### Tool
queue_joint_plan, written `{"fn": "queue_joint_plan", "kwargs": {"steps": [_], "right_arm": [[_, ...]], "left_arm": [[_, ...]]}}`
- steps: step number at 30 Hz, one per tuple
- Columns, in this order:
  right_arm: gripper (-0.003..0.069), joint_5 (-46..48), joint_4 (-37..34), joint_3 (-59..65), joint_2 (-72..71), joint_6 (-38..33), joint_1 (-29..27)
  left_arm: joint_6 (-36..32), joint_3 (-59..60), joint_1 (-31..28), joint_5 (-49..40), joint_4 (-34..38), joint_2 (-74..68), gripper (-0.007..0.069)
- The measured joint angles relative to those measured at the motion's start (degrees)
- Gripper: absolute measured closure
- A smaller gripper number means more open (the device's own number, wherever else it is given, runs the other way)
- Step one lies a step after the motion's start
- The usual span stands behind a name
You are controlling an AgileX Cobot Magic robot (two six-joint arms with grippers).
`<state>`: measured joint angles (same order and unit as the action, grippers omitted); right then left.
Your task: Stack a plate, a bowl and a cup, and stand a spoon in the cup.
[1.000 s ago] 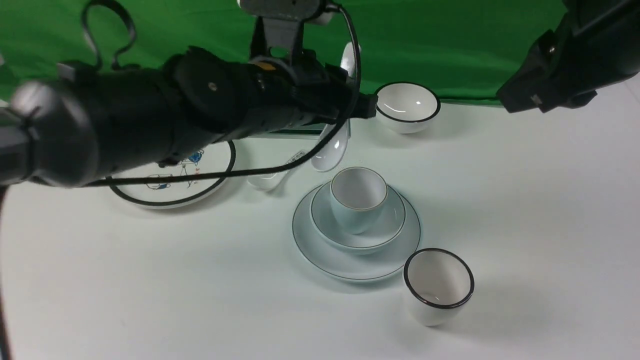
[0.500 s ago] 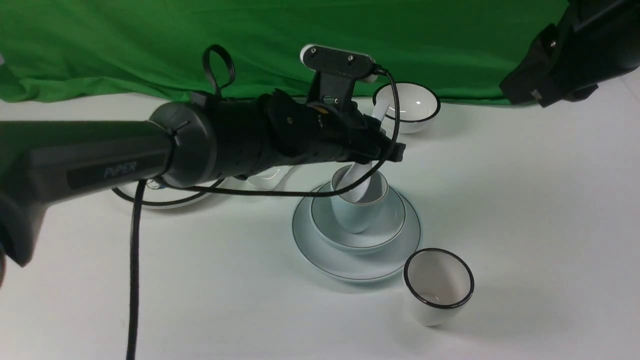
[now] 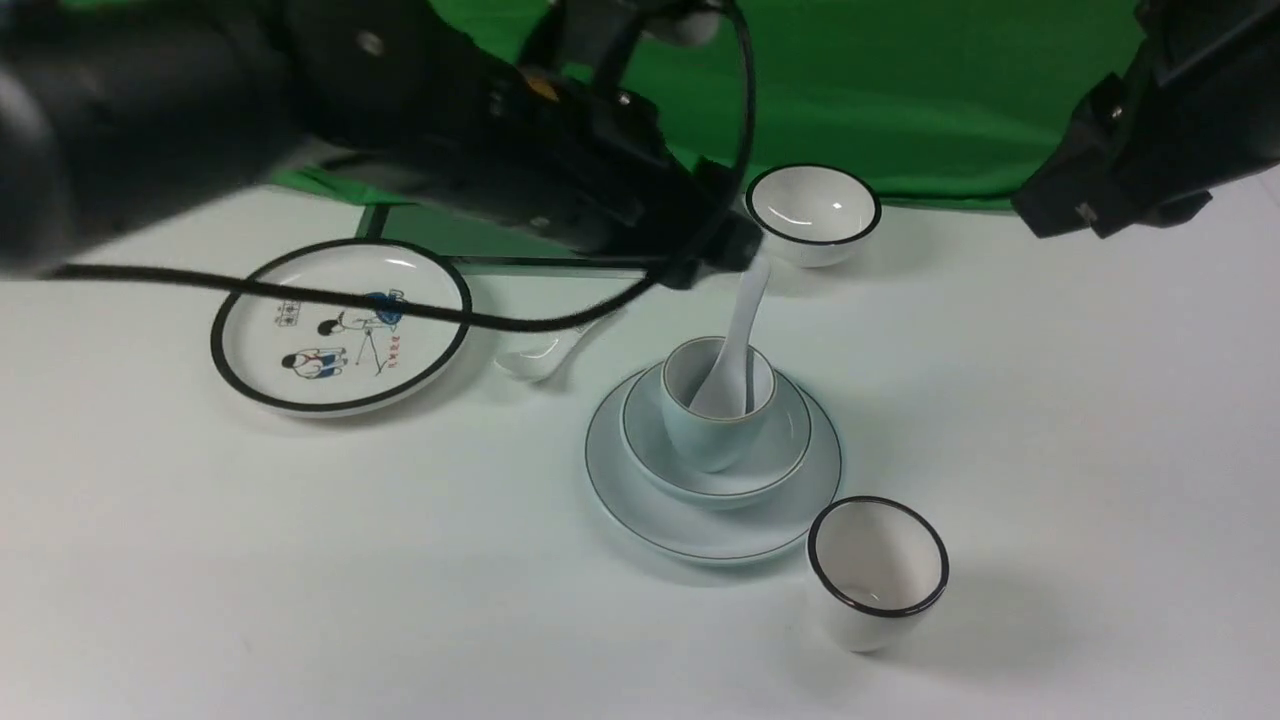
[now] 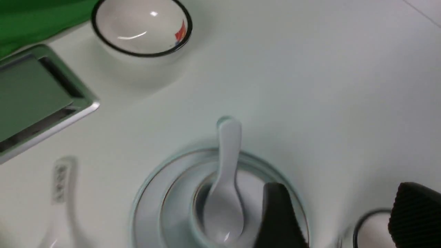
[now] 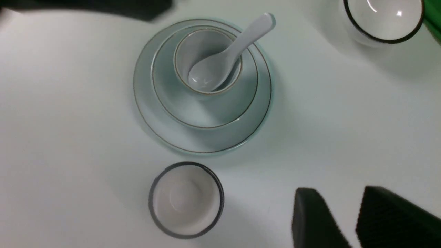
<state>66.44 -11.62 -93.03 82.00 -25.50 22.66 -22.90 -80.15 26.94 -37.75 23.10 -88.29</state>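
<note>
The pale blue-green plate [image 3: 650, 510] lies mid-table with the shallow bowl [image 3: 780, 450] on it and the cup [image 3: 700, 435] in the bowl. The white spoon [image 3: 745, 320] stands in the cup, scoop down, its handle leaning over the far rim. It stands free in the right wrist view, spoon [image 5: 234, 48] in cup [image 5: 193, 44]. My left gripper [image 4: 339, 206] hovers above and just beside the stack, open, with nothing between its fingers. My right gripper [image 5: 348, 203] hangs off to the right of the stack, jaws slightly apart and empty.
A white black-rimmed cup [image 3: 877, 570] stands just in front and right of the plate. A cartoon plate [image 3: 340, 325] and a smaller spoon [image 3: 545, 355] lie to the left. A white black-rimmed bowl [image 3: 815, 212] sits at the back by the green cloth [image 3: 900, 80].
My left gripper brought the spoon down into the cup, opened and let it go, then rose. The spoon now stands alone. The right arm has barely moved.
</note>
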Motion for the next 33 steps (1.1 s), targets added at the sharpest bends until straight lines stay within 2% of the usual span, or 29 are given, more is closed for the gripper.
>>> {"fn": "queue_joint_plan", "kwargs": {"steps": [3,5,7,10,13,14,17,21,25,29,33], "right_arm": [[0.0429,0.0,-0.3,0.0,-1.7,0.4,0.0],[0.0443,0.5,-0.3,0.0,-2.6,0.5,0.0],[0.0487,0.9,-0.2,0.5,-4.7,0.6,0.0],[0.0582,-1.0,-0.2,3.7,-8.2,0.6,0.0],[0.0643,-6.0,-0.2,8.7,-12.8,0.7,0.0],[0.0646,-6.5,-0.2,9.1,-13.1,0.8,0.0],[0.0648,-15.3,-1.7,17.8,-19.9,0.0,0.0],[0.0645,-27.2,-8.6,29.5,-28.8,-4.3,0.0],[0.0642,-39.4,-14.9,40.8,-38.2,-8.5,0.0],[0.0637,-49.4,-16.0,49.3,-46.5,-8.7,0.0],[0.0627,-53.0,-16.5,53.4,-52.0,-8.7,0.0]], "left_arm": [[6.2,2.3,-2.2,-7.9,-9.5,8.8,0.04],[7.7,4.5,-3.2,-9.1,-12.1,12.5,0.0462],[9.4,10.5,-5.2,-9.4,-14.4,19.9,0.0566],[11.1,20.2,-7.9,-7.8,-15.1,29.7,0.0645],[12.0,29.5,-10.2,-4.9,-15.9,37.9,0.0659],[12.0,29.5,-10.2,-4.9,-15.9,37.9,0.0659],[12.4,40.3,-12.3,-1.0,-16.2,48.6,0.0659],[12.4,47.7,-12.3,0.7,-15.6,59.1,0.0659],[12.4,51.6,-12.3,1.2,-15.6,67.8,0.0659],[12.4,52.7,-12.5,1.6,-16.6,72.9,0.0659],[12.4,52.8,-12.6,1.7,-16.9,74.4,0.0657]]}}
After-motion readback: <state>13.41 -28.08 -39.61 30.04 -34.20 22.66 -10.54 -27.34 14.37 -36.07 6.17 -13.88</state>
